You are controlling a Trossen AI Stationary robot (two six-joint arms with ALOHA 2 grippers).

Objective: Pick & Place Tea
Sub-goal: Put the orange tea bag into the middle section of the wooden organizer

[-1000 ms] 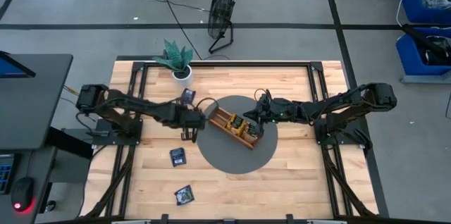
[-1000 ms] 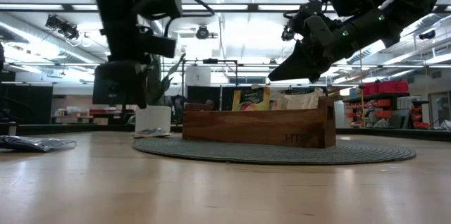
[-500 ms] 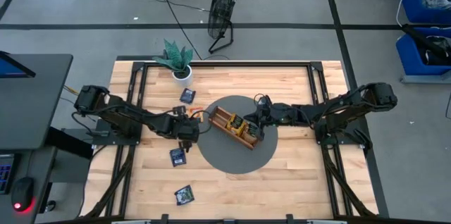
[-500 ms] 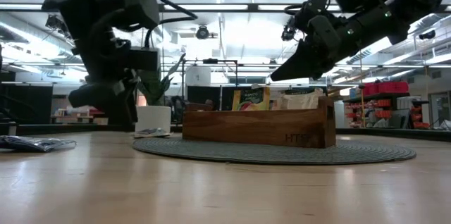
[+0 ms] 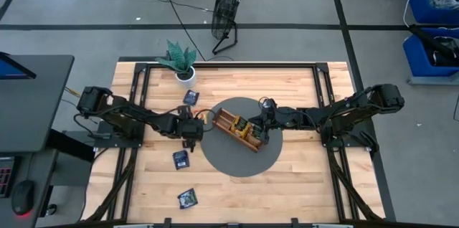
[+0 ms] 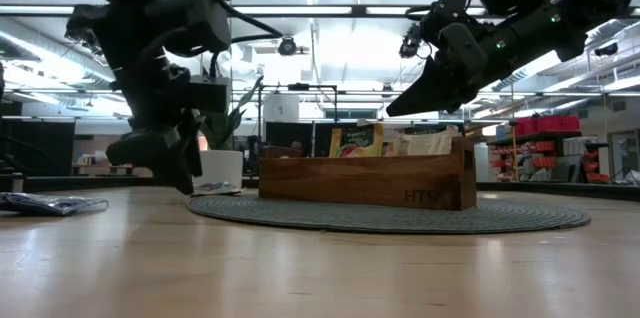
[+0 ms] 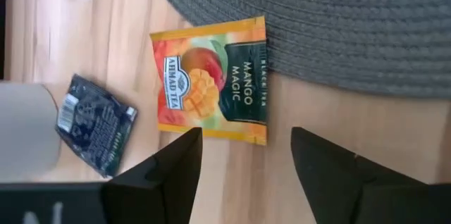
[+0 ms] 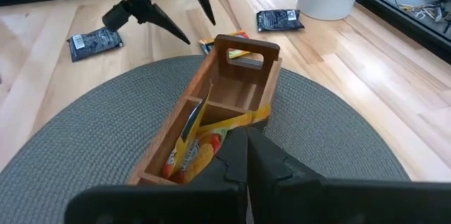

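Since a second ago the left arm has dropped low beside the grey mat [image 5: 240,158], and its jaws have parted. From above, the left gripper [image 5: 189,129] sits just off the mat's edge, away from the tray; the right gripper [image 5: 262,119] rests over the tray's far compartments. Three dark sachets [image 5: 181,160] lie loose on the tabletop [image 5: 301,185], well clear of the mat.

At table height, yellow and pale sachets [image 6: 357,141] stand inside the tray.

Through the left wrist camera, the wide, empty jaws frame an orange mango sachet [image 7: 211,79] lying flat, partly on the mat.

Through the right wrist camera, the right jaws are shut, holding nothing visible.

By my reckoning the tray is partly filled; four sachets remain outside.
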